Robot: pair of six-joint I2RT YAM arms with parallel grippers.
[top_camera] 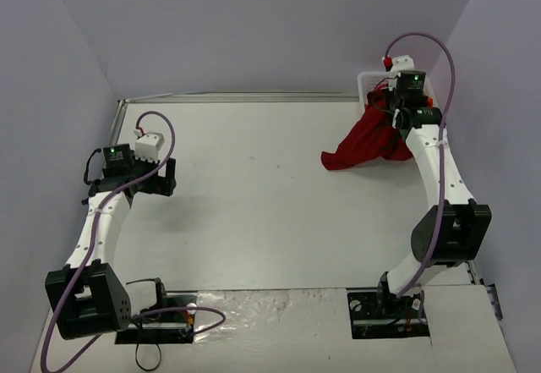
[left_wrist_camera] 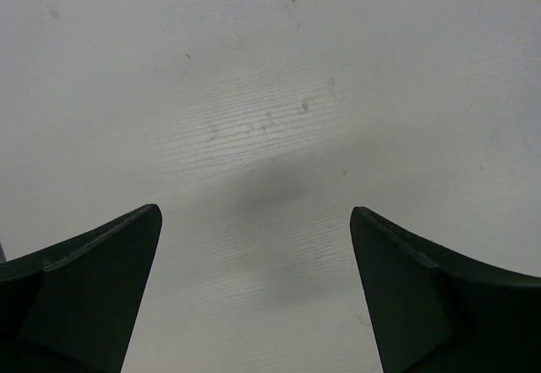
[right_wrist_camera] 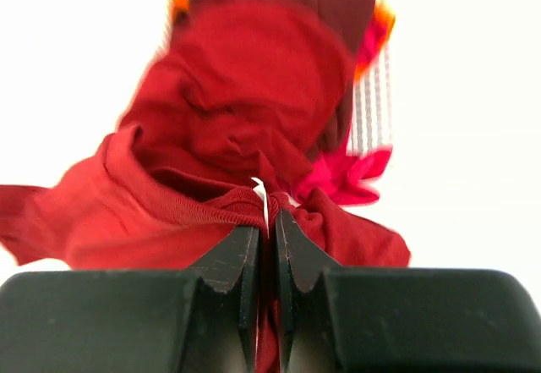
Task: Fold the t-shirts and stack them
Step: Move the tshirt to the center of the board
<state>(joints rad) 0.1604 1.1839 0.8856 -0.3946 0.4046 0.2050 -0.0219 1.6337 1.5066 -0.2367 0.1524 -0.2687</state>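
Observation:
A dark red t-shirt [top_camera: 363, 146] hangs in a bunch from my right gripper [top_camera: 397, 112] at the far right of the table, its lower end trailing onto the tabletop. In the right wrist view my right gripper [right_wrist_camera: 265, 229] is shut on the ribbed collar of this t-shirt [right_wrist_camera: 245, 77], a white label sticking up between the fingertips. Brighter red-orange cloth [right_wrist_camera: 359, 174] shows behind it. My left gripper [top_camera: 152, 178] hovers over bare table at the left. Seen from the left wrist, the left gripper [left_wrist_camera: 255, 216] stands open and holds nothing.
A white mesh basket [top_camera: 372, 81] stands at the far right corner against the wall, partly hidden by my right arm and the cloth. Grey walls close in the table on the left, back and right.

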